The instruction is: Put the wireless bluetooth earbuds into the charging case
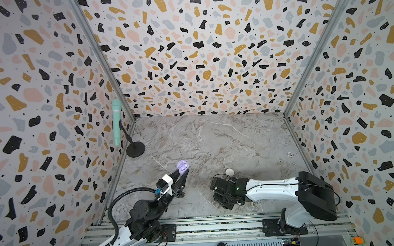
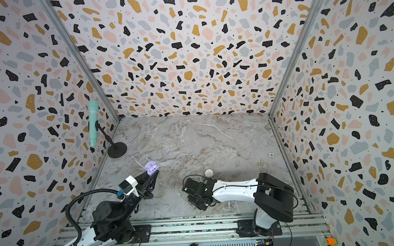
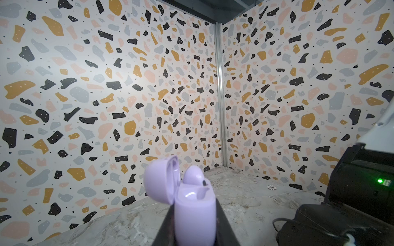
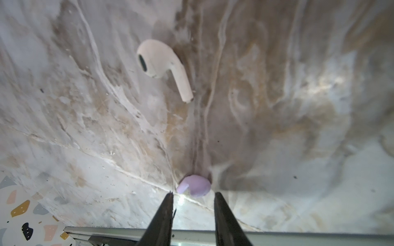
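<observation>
**Asker:** Which one are you after, and where is it?

**Me:** The loose pale lavender stemmed plastic earbud (image 4: pixel 194 188). It lies flat on the grey marbled bench (image 4: pixel 85 127), just past the tips of my right fingers (image 4: pixel 222 221). Those are spread, one tip to each side of it, and they touch nothing that I can see.

**Asker:** How will it handle?

**Me:** I judge it nearly weightless, hard, glossy and rounded all over. Squeezed off-centre, it would likely squirt out or roll away. I would take it across the bulb with a light pinch and leave the stem free to lead into the socket.

**Asker:** And its home?

**Me:** The pale lavender rounded plastic charging case (image 3: pixel 194 215) is pinched upright between my left fingers (image 3: pixel 223 228), which are pressed onto its sides. Its hinged lid (image 3: pixel 160 181) stands open. The twin lavender earbud (image 3: pixel 193 174) already sits in one socket, and the socket beside it looks free.

**Asker:** Anything else about?

**Me:** A white stemmed plastic earbud (image 4: pixel 164 66) lies on the bench near the lavender one, not touching it. A round white case (image 1: pixel 229 171) sits just beyond my right wrist in both top views. A mint-green microphone on a black stand (image 1: pixel 116 121) is well apart, by the left wall.
</observation>
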`<state>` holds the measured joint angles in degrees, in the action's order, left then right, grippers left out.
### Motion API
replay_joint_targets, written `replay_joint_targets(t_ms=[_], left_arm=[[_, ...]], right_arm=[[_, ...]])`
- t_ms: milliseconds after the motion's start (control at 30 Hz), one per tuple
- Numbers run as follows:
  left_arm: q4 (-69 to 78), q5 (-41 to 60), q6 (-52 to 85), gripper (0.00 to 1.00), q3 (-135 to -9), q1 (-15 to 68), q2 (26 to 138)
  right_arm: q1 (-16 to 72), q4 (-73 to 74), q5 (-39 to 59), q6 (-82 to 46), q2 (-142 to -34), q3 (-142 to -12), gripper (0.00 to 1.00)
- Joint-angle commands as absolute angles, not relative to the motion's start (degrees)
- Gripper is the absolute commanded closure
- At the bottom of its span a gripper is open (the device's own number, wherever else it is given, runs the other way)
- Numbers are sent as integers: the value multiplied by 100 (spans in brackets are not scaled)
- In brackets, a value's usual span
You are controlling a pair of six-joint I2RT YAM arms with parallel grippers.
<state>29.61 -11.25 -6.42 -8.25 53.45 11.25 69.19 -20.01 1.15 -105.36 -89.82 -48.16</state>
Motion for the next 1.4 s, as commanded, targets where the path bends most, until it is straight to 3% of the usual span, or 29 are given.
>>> replay_joint_targets(t_ms=[0, 567, 933, 1367], left_arm=[[3165, -1152, -684, 100, -897, 5379, 1114], [3164, -1172, -692, 100, -888, 5379, 1125], [3147, -1177, -694, 100, -879, 5384, 1171], [3121, -1189, -717, 100, -881, 5390, 1190]], right_arm=[[6871, -2101, 261, -10425, -9057, -4859, 66], [6647, -2277, 568, -9766, -9475, -5111, 79], [6470, -2867, 849, -8250, -10188, -5807, 86], [6267, -3198, 516, -6697, -10269, -6080, 80]])
